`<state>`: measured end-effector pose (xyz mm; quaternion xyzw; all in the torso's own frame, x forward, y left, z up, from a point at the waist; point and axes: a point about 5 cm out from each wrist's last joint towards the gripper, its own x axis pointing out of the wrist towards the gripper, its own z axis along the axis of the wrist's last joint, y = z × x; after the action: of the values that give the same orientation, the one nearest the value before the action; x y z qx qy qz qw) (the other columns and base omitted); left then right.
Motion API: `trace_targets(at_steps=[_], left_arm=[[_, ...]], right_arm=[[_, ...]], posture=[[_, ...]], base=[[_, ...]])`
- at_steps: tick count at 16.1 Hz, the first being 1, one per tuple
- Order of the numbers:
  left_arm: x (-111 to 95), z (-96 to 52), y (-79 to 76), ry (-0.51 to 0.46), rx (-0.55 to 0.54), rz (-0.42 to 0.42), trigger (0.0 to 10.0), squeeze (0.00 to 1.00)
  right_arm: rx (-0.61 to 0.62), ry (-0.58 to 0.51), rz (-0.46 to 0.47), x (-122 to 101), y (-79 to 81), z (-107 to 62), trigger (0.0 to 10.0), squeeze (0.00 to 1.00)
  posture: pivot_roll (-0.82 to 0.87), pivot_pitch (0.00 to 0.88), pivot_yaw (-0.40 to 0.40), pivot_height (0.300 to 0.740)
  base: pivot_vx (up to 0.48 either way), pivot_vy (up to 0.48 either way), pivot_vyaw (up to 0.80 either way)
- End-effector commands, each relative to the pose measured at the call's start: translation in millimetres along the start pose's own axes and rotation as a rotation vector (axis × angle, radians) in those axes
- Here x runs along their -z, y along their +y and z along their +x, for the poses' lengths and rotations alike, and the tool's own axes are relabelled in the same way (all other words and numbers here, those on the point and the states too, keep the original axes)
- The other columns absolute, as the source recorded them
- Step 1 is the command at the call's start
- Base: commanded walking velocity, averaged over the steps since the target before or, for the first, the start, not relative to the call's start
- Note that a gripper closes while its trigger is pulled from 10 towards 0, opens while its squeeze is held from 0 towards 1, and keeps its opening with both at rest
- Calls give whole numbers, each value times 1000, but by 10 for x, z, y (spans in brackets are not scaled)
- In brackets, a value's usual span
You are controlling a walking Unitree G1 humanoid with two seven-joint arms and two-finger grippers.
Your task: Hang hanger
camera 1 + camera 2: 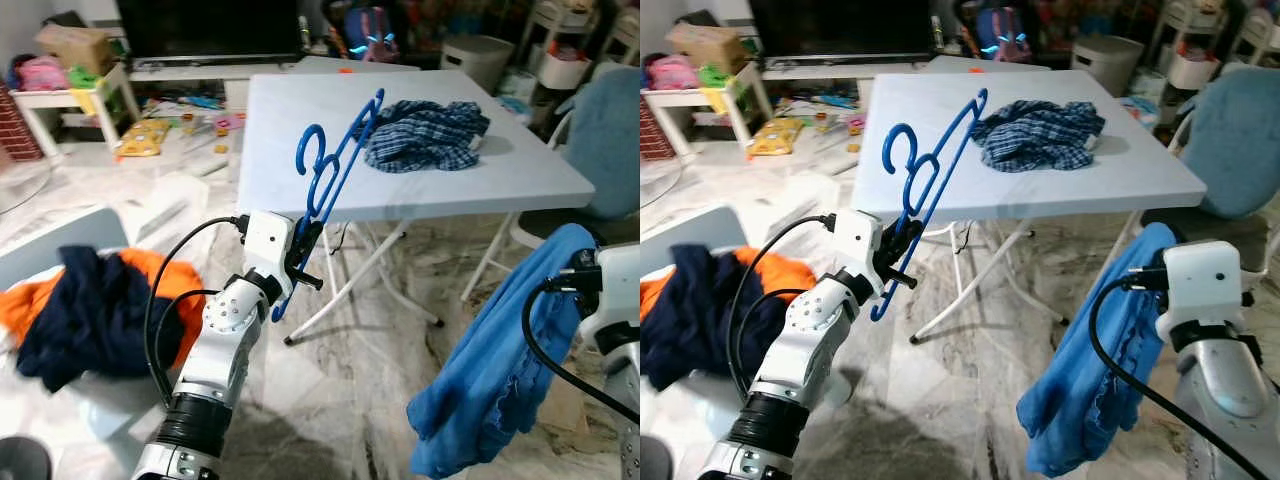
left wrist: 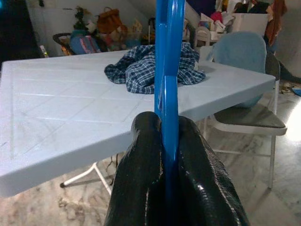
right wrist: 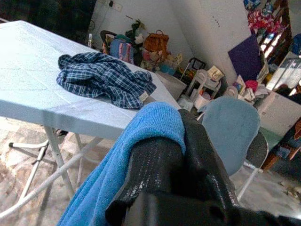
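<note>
Hands are both full: left hand (image 1: 305, 245) grips the blue plastic hanger (image 1: 335, 170) before the white tabletop (image 1: 300, 170), right hand (image 3: 181, 155) clamps a blue cloth garment (image 1: 500, 350); hanging remains undone.

**Plastic, cloth and polished stone**

Gleaming glossy blue: plastic hanger (image 1: 335, 160). Looking smooth and matt: pale plastic table (image 1: 300, 160) (moulded grid lines showing). Lying soft and rumpled: checked cloth shirt (image 1: 425, 132). Draping limp: blue knit garment (image 1: 495, 350). Shining faintly: marbled floor (image 1: 330, 400).
</note>
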<state>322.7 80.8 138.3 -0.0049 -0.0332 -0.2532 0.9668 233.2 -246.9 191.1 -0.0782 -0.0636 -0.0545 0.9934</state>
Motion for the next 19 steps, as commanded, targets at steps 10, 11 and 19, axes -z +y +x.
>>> trace_targets(at_steps=[10, 11, 19], left_arm=[[79, 66, -9, 25, -18, 18, 10000, 0], [55, 96, -26, 17, -22, 16, 10000, 0], [-60, 203, 44, -34, -84, 29, 10000, 0]], right_arm=[[-38, 19, 172, 229, 626, -63, 10000, 0], [-46, 17, 189, 234, 670, -37, 10000, 0], [-90, -68, 164, 115, 805, 287, 10000, 0]], posture=[[0, 0, 17, 740], [1, 0, 24, 740], [26, 0, 8, 740]], base=[[427, 0, 0], [428, 0, 0], [428, 0, 0]])
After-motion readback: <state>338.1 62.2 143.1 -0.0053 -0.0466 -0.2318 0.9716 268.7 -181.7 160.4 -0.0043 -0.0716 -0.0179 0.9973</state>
